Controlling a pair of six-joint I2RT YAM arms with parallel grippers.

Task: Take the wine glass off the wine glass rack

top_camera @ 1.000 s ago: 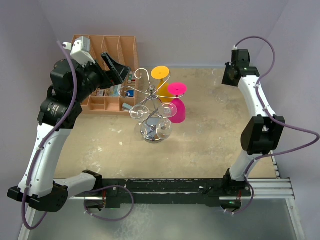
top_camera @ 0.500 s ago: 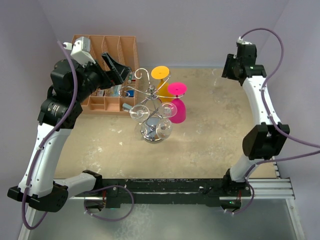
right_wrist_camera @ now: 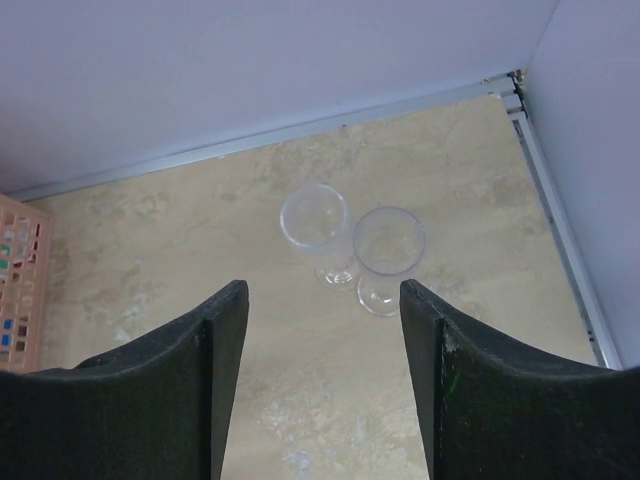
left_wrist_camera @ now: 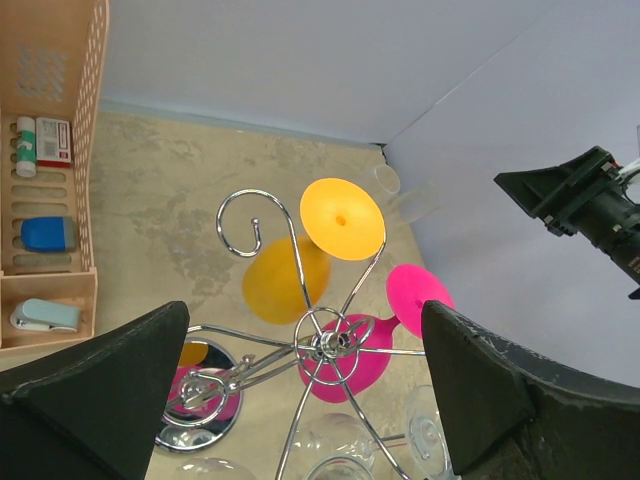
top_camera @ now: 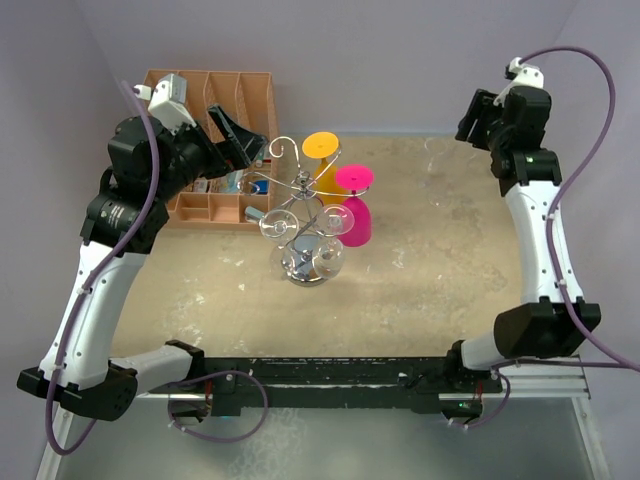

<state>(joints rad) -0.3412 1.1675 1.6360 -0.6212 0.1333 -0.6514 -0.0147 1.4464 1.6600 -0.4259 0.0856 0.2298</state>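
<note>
The silver wire wine glass rack stands mid-table on its round chrome base. An orange wine glass, a pink wine glass and several clear glasses hang from it. My left gripper is open and empty, above and to the left of the rack. In the left wrist view the rack's hub lies between my open fingers, with the orange glass and pink glass beyond it. My right gripper is open and empty, high at the back right.
An orange slotted organizer holding small items stands at the back left, close behind my left gripper. Two clear wine glasses stand upright on the table near the back right corner, below my right gripper. Purple walls enclose the table.
My right arm has risen and swung back to the right, away from the two clear glasses on the table. My left arm has barely moved.
</note>
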